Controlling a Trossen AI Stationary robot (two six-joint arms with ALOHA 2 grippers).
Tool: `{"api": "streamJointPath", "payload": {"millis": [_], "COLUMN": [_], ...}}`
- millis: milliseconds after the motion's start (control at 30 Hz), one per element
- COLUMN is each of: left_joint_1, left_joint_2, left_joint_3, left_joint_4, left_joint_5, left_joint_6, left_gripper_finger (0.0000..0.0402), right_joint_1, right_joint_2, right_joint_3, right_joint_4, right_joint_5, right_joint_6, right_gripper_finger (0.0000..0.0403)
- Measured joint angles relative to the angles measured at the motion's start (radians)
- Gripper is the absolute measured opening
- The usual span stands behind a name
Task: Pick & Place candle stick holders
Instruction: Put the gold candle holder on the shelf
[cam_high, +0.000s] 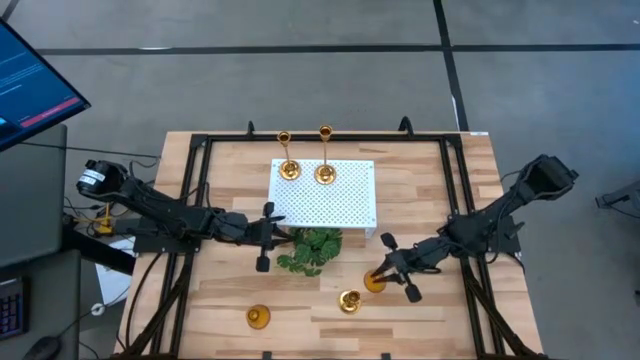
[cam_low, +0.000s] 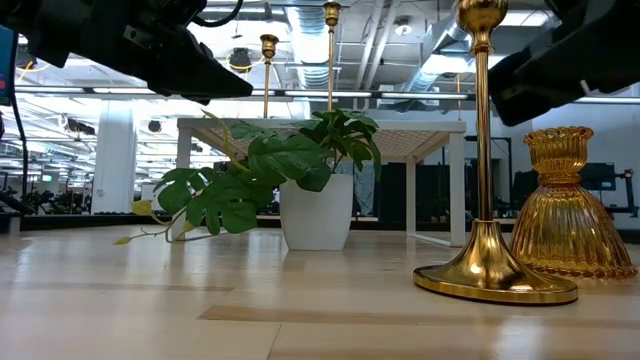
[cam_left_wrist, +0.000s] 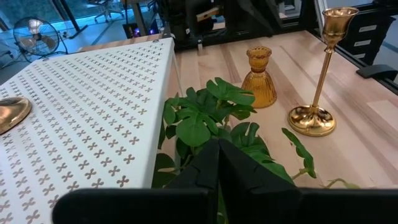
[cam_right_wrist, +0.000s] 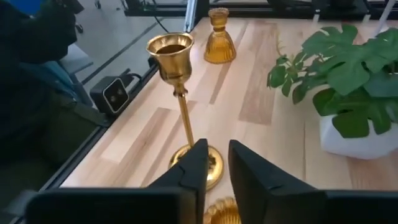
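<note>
There were five candle stick holders. Three were tall, with thin stems, round flat feet and small cups on top. Two of the tall ones (cam_high: 287, 170) (cam_high: 325, 173) stood side by side on the white platform (cam_high: 345, 205) in the upper middle of the high view. The platform was flat and full of little holes. The third tall one (cam_high: 349, 301) stood on the wooden table (cam_high: 430, 180), low and a bit right of the middle.

Two holders were short and fat, like ribbed amber glass bells. One (cam_high: 259, 317) sat at the lower left of the table. The other (cam_high: 374, 281) sat just beside the right gripper (cam_high: 392, 268), whose fingers were a small way apart and held nothing.

One white pot (cam_low: 316, 212) held a green leafy plant (cam_high: 311, 250). The left gripper (cam_high: 265, 237) waited above the plant, its fingers pressed together.
</note>
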Motion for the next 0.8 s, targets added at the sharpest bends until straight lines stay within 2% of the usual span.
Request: {"api": "streamJointPath", "payload": {"millis": [233,500,633,800], "left_joint_1": [0.0,0.0,0.0,0.0], "left_joint_2": [0.0,0.0,0.0,0.0], "left_joint_3": [0.0,0.0,0.0,-0.001], "left_joint_4": [0.001,0.001,0.001,0.001], "left_joint_5": [0.0,0.0,0.0,0.0], "left_joint_6": [0.0,0.0,0.0,0.0], "left_gripper_finger": [0.0009,0.001,0.001,0.001], "right_joint_1": [0.0,0.0,0.0,0.001], "right_joint_2": [0.113,0.256,0.326,0.386], "right_joint_3": [0.001,0.081,0.135,0.189], "right_joint_4": [0.148,0.191,0.188,0.188], "right_joint_5": [0.001,0.001,-0.009,-0.009], "right_joint_6": [0.001,0.086,0.086,0.087], "right_gripper_finger": [0.0127,0.0204,0.022,0.0218]}}
